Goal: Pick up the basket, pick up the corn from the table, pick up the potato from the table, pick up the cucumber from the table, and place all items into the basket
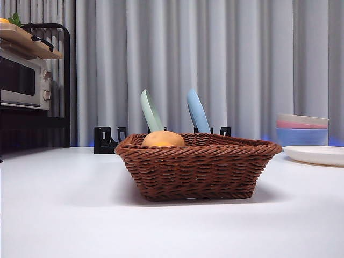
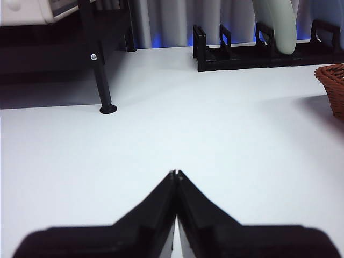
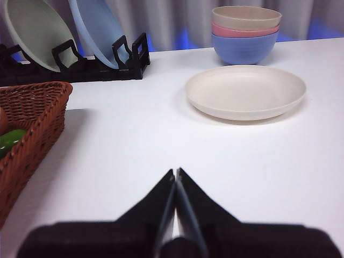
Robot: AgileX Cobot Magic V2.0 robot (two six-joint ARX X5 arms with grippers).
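Presently both my grippers idle over bare table (image 1: 64, 215), left gripper (image 2: 176, 173) jaws closed, right gripper (image 3: 176, 172) jaws closed, basket (image 1: 199, 169) holding potato (image 1: 163, 138), cucumber (image 3: 9, 141) inside.

Soft, even overhead light; the basket (image 1: 199, 166) casts a faint shadow on the table (image 1: 64, 215), wrist foregrounds blurred.

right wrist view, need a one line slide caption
Shut right gripper over the white table, cucumber in the basket.
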